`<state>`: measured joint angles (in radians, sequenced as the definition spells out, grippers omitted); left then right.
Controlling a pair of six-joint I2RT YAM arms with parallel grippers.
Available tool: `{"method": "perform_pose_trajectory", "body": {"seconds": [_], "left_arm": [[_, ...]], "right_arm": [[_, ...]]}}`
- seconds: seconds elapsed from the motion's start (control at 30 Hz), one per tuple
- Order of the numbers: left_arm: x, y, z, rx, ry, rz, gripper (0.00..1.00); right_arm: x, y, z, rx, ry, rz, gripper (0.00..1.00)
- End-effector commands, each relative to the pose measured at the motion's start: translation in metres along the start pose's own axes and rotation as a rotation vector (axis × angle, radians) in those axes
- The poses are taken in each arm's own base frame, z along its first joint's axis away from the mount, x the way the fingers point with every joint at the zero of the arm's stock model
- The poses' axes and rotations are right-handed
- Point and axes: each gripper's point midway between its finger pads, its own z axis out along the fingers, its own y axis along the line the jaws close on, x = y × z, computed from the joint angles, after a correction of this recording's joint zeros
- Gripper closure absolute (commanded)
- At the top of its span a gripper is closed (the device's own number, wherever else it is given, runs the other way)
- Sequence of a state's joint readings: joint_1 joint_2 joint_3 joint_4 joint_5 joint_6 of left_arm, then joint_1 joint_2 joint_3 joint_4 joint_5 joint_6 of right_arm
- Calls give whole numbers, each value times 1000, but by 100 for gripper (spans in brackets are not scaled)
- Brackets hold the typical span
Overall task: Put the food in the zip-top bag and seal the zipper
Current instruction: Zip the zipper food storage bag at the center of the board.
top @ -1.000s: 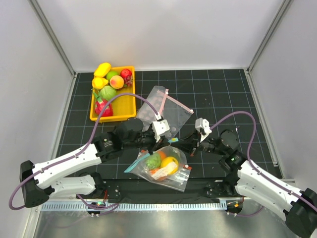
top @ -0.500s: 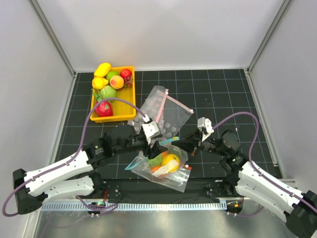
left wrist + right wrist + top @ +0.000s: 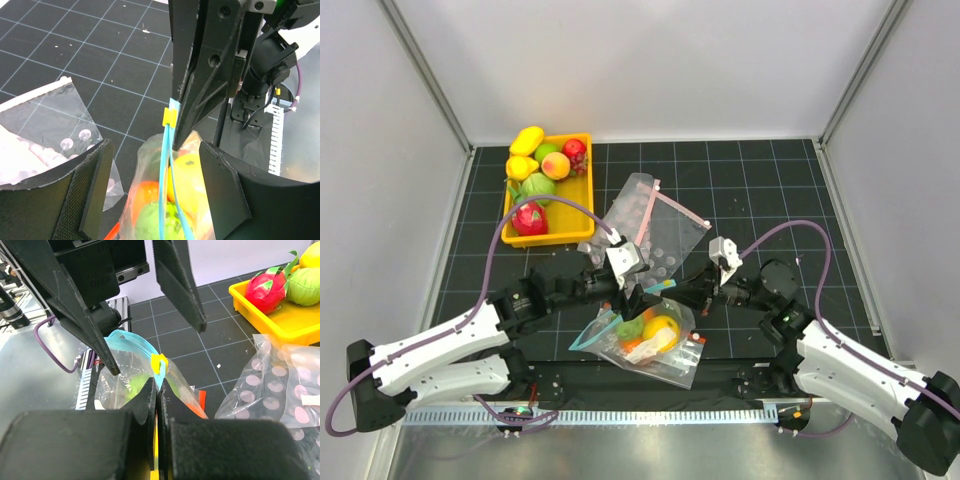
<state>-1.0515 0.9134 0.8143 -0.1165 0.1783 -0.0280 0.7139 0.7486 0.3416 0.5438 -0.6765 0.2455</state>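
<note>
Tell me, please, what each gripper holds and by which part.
The right gripper pinches the zip-top bag by its teal zipper, beside the yellow slider. The left gripper is open around the zipper, holding nothing.

The left gripper [image 3: 156, 148] has its fingers [image 3: 95, 185] spread wide, one on each side of the bag [image 3: 141, 172] and touching neither side. The teal zipper [image 3: 164, 180] rises between them, with a yellow tab [image 3: 170, 116] near its top. There the right gripper [image 3: 177, 141] pinches the strip. Orange, yellow and green food [image 3: 150, 195] shows through the plastic. A dotted bag [image 3: 50, 115] lies left on the grid mat [image 3: 75, 45].
</note>
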Motion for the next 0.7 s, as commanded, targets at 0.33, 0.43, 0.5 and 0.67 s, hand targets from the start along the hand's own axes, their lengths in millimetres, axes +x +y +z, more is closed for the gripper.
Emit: {"method": "perform_pose_trajectory", "body": {"seconds": [0.33, 0.43, 0.5, 0.67], "left_arm": [[-25, 0, 20, 32, -52, 58, 31], [-28, -3, 19, 48, -65, 62, 31], [-31, -4, 16, 51, -84, 68, 31], [-36, -6, 10, 57, -112, 73, 35]], "right_arm": [[-27, 13, 8, -51, -44, -80, 99], [-27, 14, 9, -51, -44, -84, 99], [-26, 14, 9, -52, -42, -83, 99], [-24, 14, 10, -55, -36, -82, 99]]}}
